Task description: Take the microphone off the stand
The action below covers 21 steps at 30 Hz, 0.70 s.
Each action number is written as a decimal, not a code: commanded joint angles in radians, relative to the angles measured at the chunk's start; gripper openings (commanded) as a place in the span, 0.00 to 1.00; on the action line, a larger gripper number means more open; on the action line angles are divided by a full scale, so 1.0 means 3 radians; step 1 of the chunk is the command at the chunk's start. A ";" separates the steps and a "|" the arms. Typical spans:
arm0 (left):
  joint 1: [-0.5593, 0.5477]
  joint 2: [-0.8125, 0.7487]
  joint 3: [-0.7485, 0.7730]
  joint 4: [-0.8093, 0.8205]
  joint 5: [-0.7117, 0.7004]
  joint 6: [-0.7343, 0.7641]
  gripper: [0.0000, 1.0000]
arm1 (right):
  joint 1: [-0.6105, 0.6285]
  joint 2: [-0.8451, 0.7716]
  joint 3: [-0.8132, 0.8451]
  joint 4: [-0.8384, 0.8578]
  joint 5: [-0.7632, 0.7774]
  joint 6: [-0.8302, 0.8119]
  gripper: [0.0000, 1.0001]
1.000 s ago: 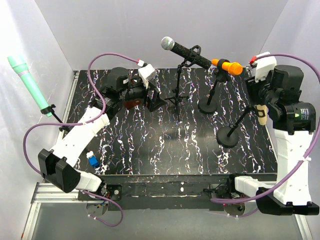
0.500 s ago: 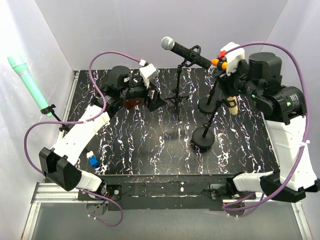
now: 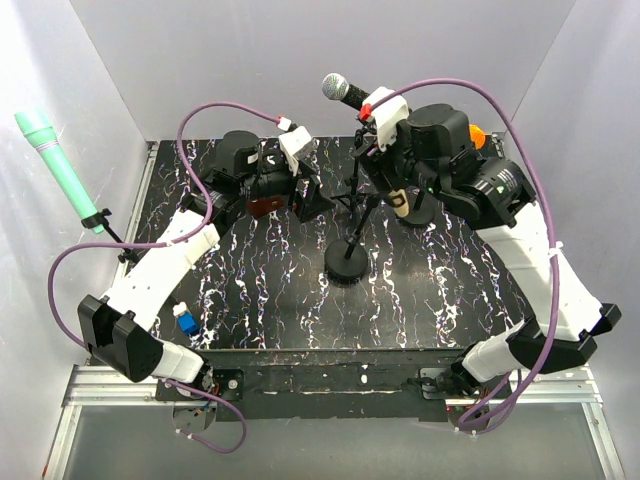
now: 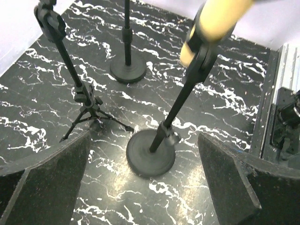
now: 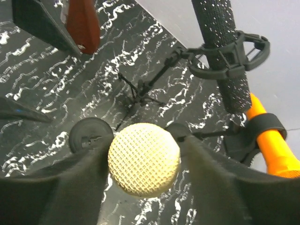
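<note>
The right gripper (image 5: pixel 144 150) had its jaws clamped on the round mesh head of the cream mic (image 4: pixel 213 21), with a soft pad (image 5: pixel 70 187) on each side. The mic was not out yet. It sat in the clip (image 4: pixel 199 44) at the top of its stand (image 4: pixel 176 108). The stand's pole leaned, and its round foot (image 3: pixel 347 265) was near the middle of the table (image 3: pixel 250 290). I could not tell if the foot sat flat or hung just above the top.

The left gripper (image 4: pixel 143 138) had its jaws wide apart with nothing in them. It hung over the table just left of the stand. From its own camera, the foot showed between its two fingers.

Close behind the right gripper stood a black mic (image 5: pixel 220 47) on a three-leg stand (image 4: pixel 86 110), and beside it an orange mic (image 5: pixel 269 140). A green mic (image 3: pixel 55 165) stuck up by the left wall, well apart from the rest.
</note>
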<state>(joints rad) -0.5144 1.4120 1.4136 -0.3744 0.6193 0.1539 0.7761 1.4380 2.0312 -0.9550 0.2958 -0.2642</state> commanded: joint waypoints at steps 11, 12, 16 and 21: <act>-0.0019 -0.0105 0.0038 0.0374 0.0272 -0.0176 0.98 | 0.0006 -0.0073 0.0342 0.0019 -0.0919 0.0277 0.86; -0.0019 -0.0115 0.0018 0.0399 0.0257 -0.0176 0.98 | -0.0040 -0.0119 0.0302 0.0013 -0.1061 0.0262 0.86; -0.0019 -0.0120 0.0013 0.0608 0.0247 -0.0344 0.98 | -0.0224 -0.0319 0.0077 0.0049 -0.1323 0.0302 0.86; -0.0019 0.0038 0.0283 0.0533 0.0492 -0.0350 0.98 | -0.0908 -0.0441 -0.0066 0.0100 -0.1971 0.0548 0.87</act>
<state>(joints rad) -0.5144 1.4147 1.4212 -0.2276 0.6975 0.0521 0.6369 1.3491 2.0502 -0.9646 -0.1062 -0.1574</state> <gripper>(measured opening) 0.981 0.864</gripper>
